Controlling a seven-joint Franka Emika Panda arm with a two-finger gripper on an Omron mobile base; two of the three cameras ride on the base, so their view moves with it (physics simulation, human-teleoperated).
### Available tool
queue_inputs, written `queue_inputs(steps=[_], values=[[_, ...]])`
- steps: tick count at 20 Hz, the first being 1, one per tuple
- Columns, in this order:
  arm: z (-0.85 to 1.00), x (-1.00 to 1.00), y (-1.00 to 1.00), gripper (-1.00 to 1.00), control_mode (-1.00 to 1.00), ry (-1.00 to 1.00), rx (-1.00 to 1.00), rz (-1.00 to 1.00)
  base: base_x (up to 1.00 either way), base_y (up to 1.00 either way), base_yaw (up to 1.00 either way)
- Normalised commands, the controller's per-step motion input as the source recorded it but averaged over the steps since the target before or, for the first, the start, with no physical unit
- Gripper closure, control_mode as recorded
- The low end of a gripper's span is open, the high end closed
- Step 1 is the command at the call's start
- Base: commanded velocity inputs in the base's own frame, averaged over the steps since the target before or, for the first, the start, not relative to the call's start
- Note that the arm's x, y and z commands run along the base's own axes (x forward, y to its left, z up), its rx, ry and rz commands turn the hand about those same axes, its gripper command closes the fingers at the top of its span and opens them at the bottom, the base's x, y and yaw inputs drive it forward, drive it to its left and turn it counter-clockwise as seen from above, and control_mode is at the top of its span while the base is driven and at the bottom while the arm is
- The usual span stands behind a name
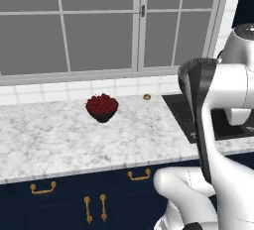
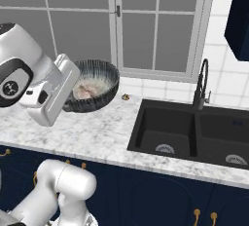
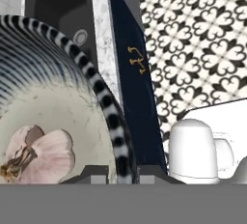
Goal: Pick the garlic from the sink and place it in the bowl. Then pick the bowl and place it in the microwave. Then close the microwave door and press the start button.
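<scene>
The bowl [image 2: 97, 81] hangs tilted above the marble counter [image 2: 97, 132], its pale inside facing the right base camera. The garlic [image 2: 85, 92] lies inside it, seen close up in the hand view as a pale bulb [image 3: 41, 153]. My gripper [image 2: 72, 84] is shut on the bowl's striped rim [image 3: 113, 121], one finger on each side of the wall. From the left base camera the bowl [image 1: 191, 78] shows edge-on beside my arm. The black sink [image 2: 165, 122] lies to the right with nothing in either basin. The microwave and its door are out of view.
A small dark bowl of red fruit [image 1: 102, 106] stands on the counter to the left. A small brownish lump [image 2: 125, 96] lies by the window sill. The tall black faucet [image 2: 202, 84] rises behind the sink. Navy cabinets with gold handles [image 1: 139, 175] run below.
</scene>
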Motion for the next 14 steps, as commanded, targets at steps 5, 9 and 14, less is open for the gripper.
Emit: queue_inputs(steps=[5,9,14], values=[[0.13,-0.28,0.08,1.0,1.0,0.0,0.0,0.03,-0.44,-0.08,0.01],[0.0,0.0,0.0,1.0,1.0,0.0,0.0,0.0,-0.33,-0.44,-0.49],[0.0,0.0,0.0,1.0,1.0,0.0,0.0,0.0,0.0,0.0,-1.0]])
